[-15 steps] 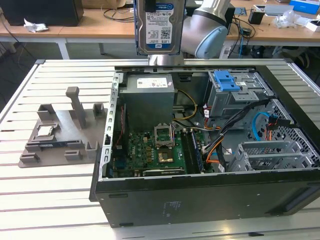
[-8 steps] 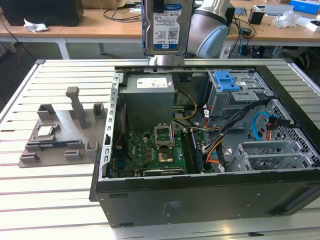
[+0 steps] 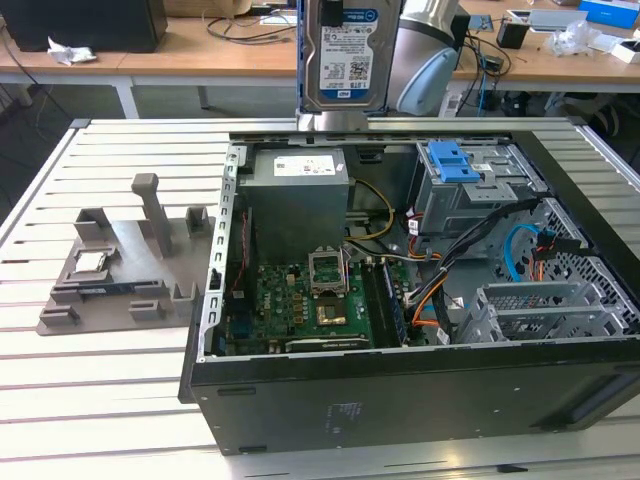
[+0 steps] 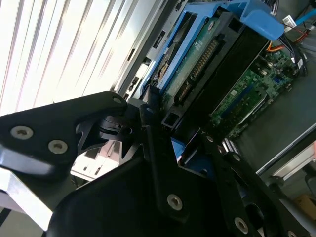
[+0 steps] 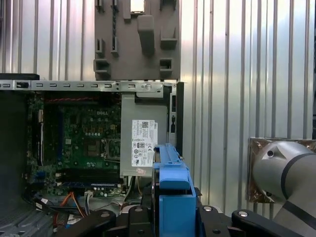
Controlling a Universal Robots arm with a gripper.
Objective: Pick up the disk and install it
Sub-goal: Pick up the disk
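Slatted desk [image 3: 110, 400] carries open case [image 3: 400, 410] lying on its side; the case's corner is cut off at the exterior view's right. Robot arm [image 3: 432, 50] is mostly out of frame, partly hidden behind the load. Grey fixture [image 3: 120, 275] sits on desk just beside case, at the exterior view's left. Inside case: power supply [image 3: 298, 195], board [image 3: 300, 305]. The disk [image 3: 345, 55] hangs upright in the air over case's far edge, above power supply, label to camera, top cut off. Blue bracket [image 3: 452, 160] on drive cage, well apart from disk. Second wrist view: gripper [image 4: 180, 136] with fingers [image 4: 153, 153] clamped on disk's blue frame; tips lost in shadow.
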